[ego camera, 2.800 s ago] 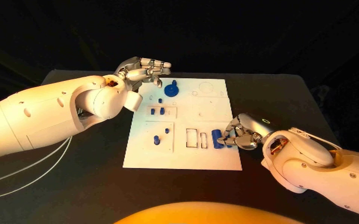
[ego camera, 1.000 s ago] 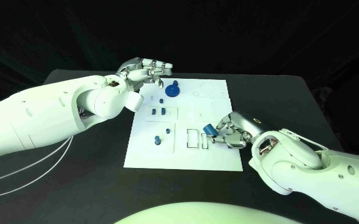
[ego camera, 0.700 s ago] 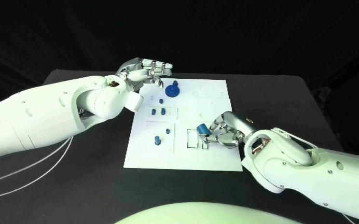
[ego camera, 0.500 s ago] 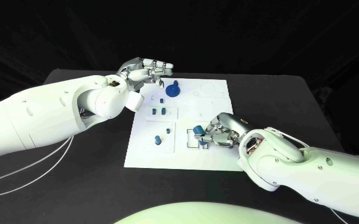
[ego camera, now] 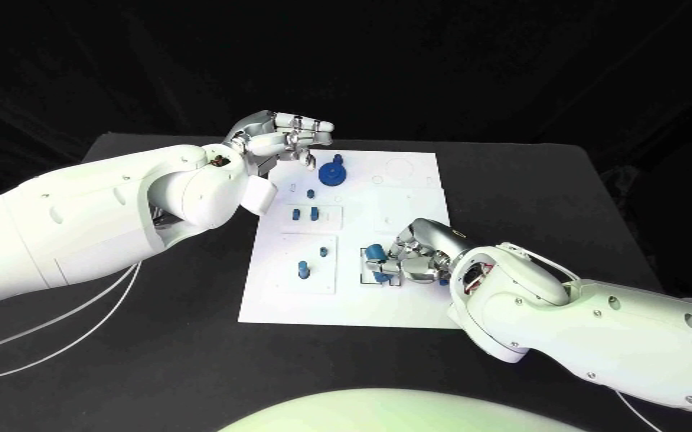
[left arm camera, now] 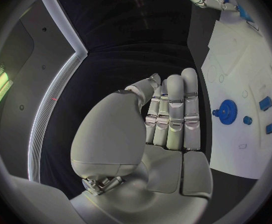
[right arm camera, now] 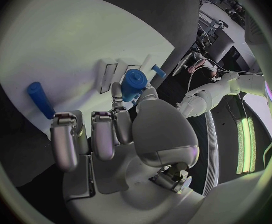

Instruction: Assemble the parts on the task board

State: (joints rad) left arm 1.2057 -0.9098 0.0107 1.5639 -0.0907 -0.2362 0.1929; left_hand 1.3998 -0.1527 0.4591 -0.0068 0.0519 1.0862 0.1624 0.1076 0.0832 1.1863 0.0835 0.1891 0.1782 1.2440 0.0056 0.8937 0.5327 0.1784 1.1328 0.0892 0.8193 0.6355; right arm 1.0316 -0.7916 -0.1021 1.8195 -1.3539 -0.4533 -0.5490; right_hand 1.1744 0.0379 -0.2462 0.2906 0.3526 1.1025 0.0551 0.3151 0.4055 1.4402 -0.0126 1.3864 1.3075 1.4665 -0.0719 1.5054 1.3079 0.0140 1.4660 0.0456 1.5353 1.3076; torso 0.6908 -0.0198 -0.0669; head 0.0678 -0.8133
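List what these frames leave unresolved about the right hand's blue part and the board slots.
- Head view: the right hand covers much of the blue cylinder it holds; whether its lower end has entered a slot cannot be told.
- Right wrist view: the thumb hides the cylinder's lower end.
- Head view: the small blue pegs on the task board are too small to judge seating.
- Left wrist view: the left hand's fingertips face away.

Left hand [ego camera: 283,136] curled, right hand [ego camera: 411,256] pinching
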